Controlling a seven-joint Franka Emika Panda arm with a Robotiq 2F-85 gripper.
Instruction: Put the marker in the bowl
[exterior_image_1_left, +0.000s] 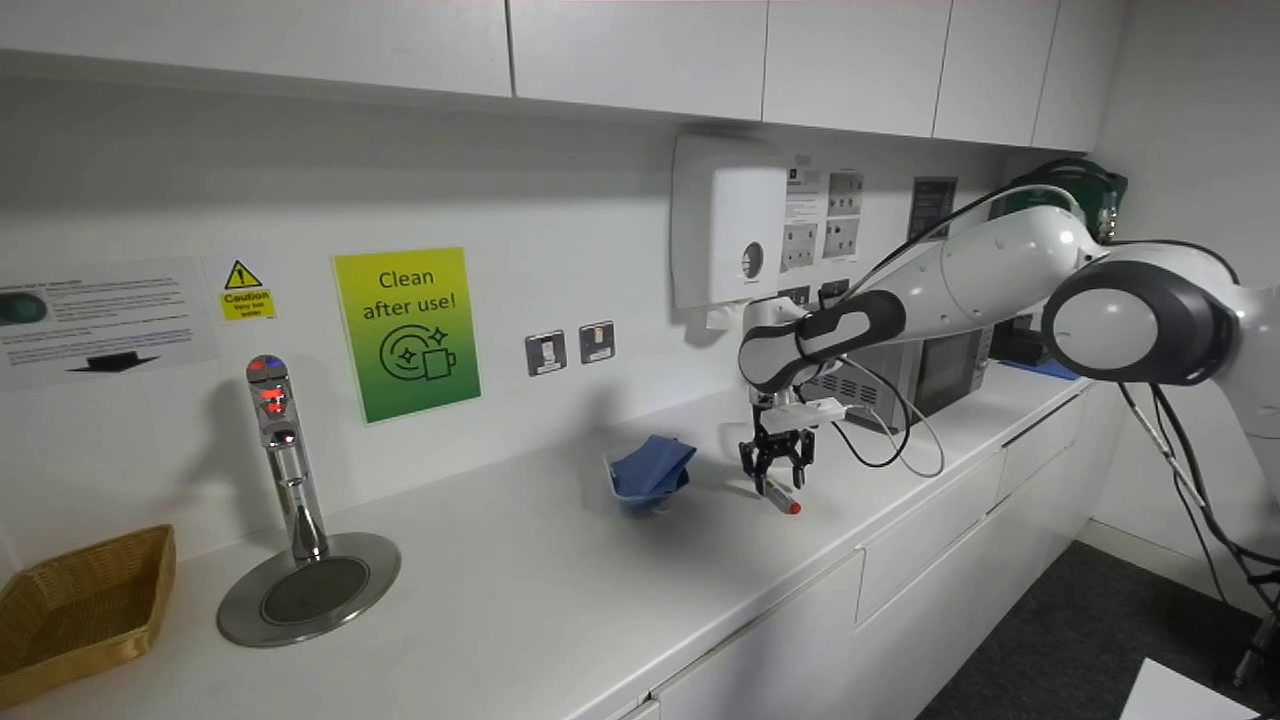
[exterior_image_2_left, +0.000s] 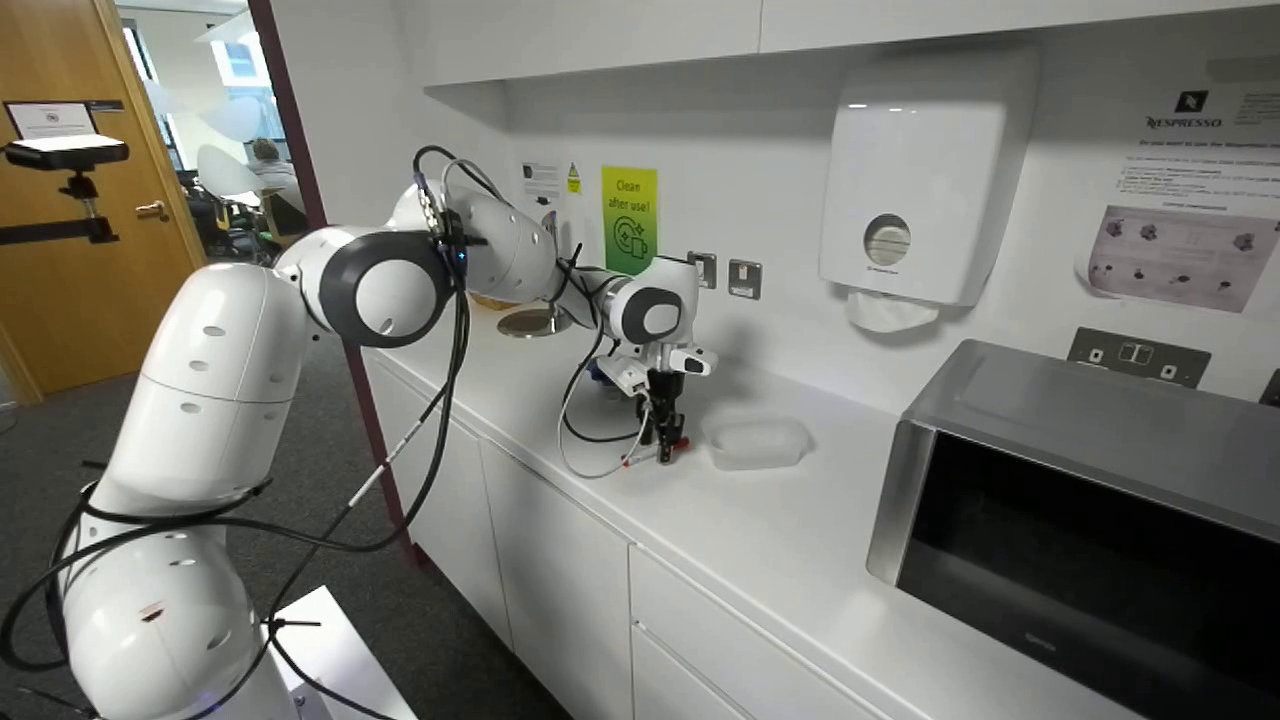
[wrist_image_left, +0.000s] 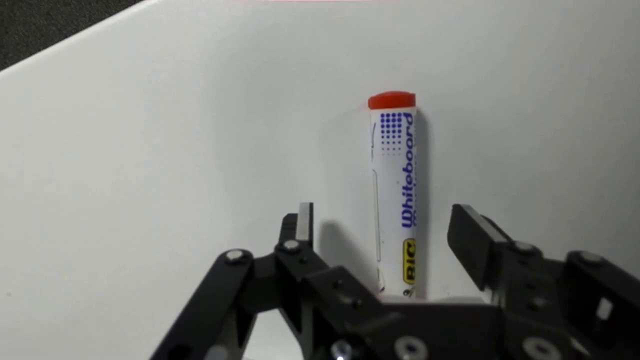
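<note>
The marker lies flat on the worktop, its red end toward 12 o'clock in the wrist view and its lower end hidden by the gripper. The fingers stand spread, at roughly 9 and 4 o'clock of the barrel, with a gap on each side; nothing is pinched. I'd call the straddle sensible: closing across the narrow width should centre a round barrel and stop it rolling off. The gripper points roughly straight down, probably so both tips reach low enough together.

Farther out, in an exterior view, a translucent tub sits near, at 3 o'clock from the gripper. I take it for the bowl, handy for a short carry, though nothing settles that. At 9 o'clock from the gripper, in an exterior view, is a cloth-filled tub, its blue cloth heaped above the rim, likely a poorer target. Between 3 and 4 o'clock from the translucent tub stands the microwave.
</note>
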